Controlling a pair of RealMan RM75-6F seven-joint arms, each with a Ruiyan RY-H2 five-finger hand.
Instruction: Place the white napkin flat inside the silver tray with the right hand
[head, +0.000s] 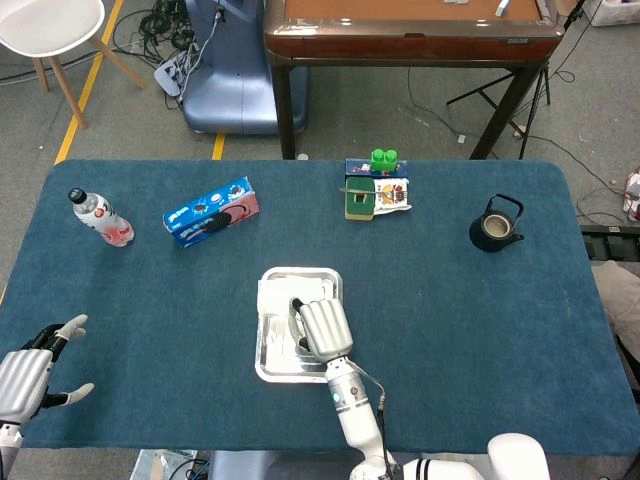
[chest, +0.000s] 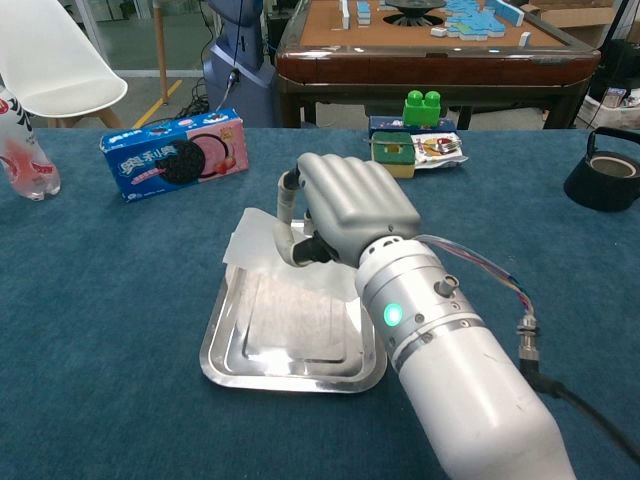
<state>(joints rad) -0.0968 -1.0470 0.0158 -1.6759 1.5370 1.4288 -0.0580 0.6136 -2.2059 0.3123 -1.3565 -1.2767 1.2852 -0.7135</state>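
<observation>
**Napkin over tray, right hand pinching its near edge**

Right hand (chest: 345, 205) sits directly over the silver tray (chest: 222, 350), knuckles up, fingers curled down. Thumb and a finger appear closed on the white napkin (chest: 290, 315) toward its near edge. Judged a pinch grip, not a full fist. The contact itself is hidden under the palm, so this is not certain.

Napkin is held over the far part of the tray, reaching beyond and left of the fingers. Its far-left corner rides up over the tray rim, left of the thumb, and is lifted off the floor of the tray. Likely reason: the hand holds the near edge above the tray, so the sheet drapes instead of lying flat. Judgement: placement not yet done. What remains is to lower and release so that the raised corner settles inside the rim. Risk: the corner stays hung on the rim.

Beyond the hand: cookie box (chest: 175, 152) far-left, green block (chest: 424, 105) on a small pack straight ahead, black kettle (chest: 606, 172) far-right, bottle (chest: 22, 148) furthest left.

View comparison: the chest view shows the raised corner and the thumb wrapping the edge. The head view flattens this, and the napkin reads there as a pale patch in the tray, half covered by the hand. Only the head view shows the left hand (head: 32, 372), well apart at the near table edge, fingers spread, holding nothing.
</observation>
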